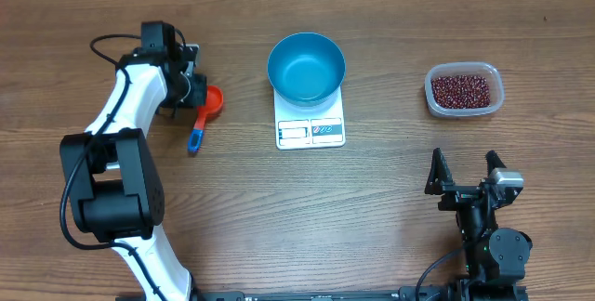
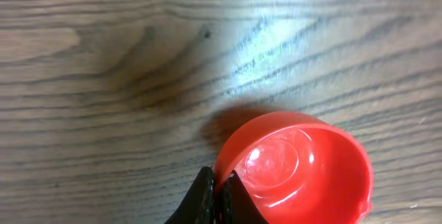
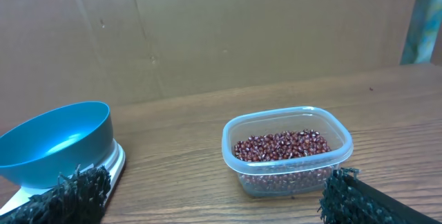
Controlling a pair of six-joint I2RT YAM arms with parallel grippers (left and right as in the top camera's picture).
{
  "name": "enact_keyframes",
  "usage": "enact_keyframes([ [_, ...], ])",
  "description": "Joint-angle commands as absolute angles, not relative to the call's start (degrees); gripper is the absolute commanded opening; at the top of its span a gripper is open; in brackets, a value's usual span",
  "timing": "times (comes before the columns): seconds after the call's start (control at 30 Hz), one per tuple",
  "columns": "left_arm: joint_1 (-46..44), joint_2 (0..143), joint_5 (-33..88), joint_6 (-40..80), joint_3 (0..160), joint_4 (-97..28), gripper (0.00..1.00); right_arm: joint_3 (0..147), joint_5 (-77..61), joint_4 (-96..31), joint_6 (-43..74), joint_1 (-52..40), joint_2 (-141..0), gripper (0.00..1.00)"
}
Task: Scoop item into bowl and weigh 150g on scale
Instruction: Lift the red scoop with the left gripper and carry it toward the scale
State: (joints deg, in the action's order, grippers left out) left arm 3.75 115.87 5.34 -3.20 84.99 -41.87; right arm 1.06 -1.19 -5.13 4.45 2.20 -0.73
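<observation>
Many beans (image 1: 460, 88) are sitting in the tub (image 1: 494, 106), well right of the bowl (image 1: 307, 67) on the scale (image 1: 310, 133). Your left gripper (image 2: 221, 193) is pinching tight on the rim of the scoop (image 2: 297, 169), so be lifting it level. Your right gripper (image 1: 463, 163) is hanging wide open, empty.

Wood-grain tabletop (image 1: 372, 227). White scale (image 1: 310, 132) sits mid-surface, toward the far edge. Orange-red scoop (image 1: 212, 104) with a blue handle tip lies left of the scale, near it. Clear plastic tub (image 1: 501, 95) stands right of the scale, well apart.

Scale (image 1: 310, 132) display unreadable (too small), scoop (image 2: 297, 172) cropped at bottom edge
</observation>
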Motion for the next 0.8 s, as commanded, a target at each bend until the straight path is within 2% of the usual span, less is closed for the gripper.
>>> enact_keyframes([
  [0.0,3.75,112.2,6.0,4.78,88.4,-43.4,0.04,0.45,-0.69,-4.82,4.71,1.93,-0.16,1.0],
  [0.4,3.75,100.42,6.02,28.42,90.78,-50.76,0.04,0.45,-0.69,-4.84,4.71,1.93,-0.16,1.0],
  [0.77,3.62,91.9,8.01,54.04,90.78,-67.05,0.04,0.45,-0.69,-4.84,4.71,1.93,-0.16,1.0],
])
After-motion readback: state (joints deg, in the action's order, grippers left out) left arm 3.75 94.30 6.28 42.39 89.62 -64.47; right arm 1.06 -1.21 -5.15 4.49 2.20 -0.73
